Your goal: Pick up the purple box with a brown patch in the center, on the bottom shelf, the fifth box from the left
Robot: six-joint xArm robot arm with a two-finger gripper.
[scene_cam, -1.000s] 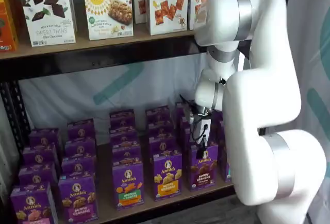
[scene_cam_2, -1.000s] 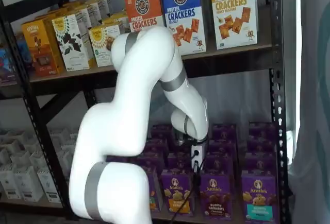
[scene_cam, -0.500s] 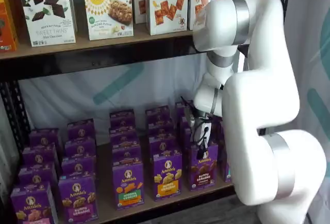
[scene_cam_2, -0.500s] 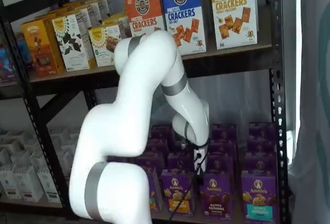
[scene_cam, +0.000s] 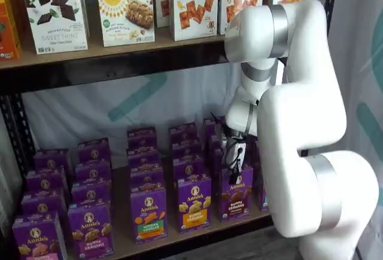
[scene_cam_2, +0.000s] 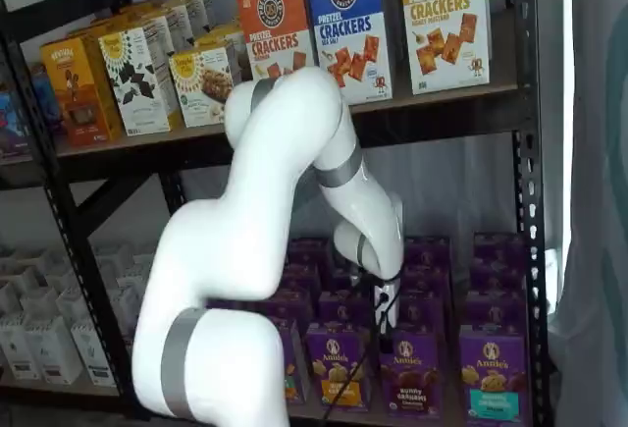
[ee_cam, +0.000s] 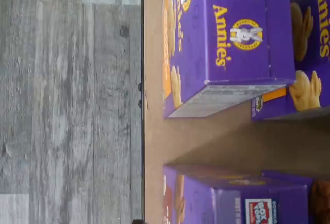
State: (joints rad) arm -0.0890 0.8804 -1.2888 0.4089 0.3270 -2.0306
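Even, soft indoor light in both shelf views; mild blur and grain throughout. Bright glare along curtain at right edge. Dim under upper shelf. Wrist view turned sideways, boxes close and soft, dark shadow on shelf board.

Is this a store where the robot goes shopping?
It looks like a pretend grocery aisle, probably a test setup. Dark metal shelves hold cracker boxes on top and rows of purple Annie's boxes below. A sheet hangs behind them, which real stores rarely have.
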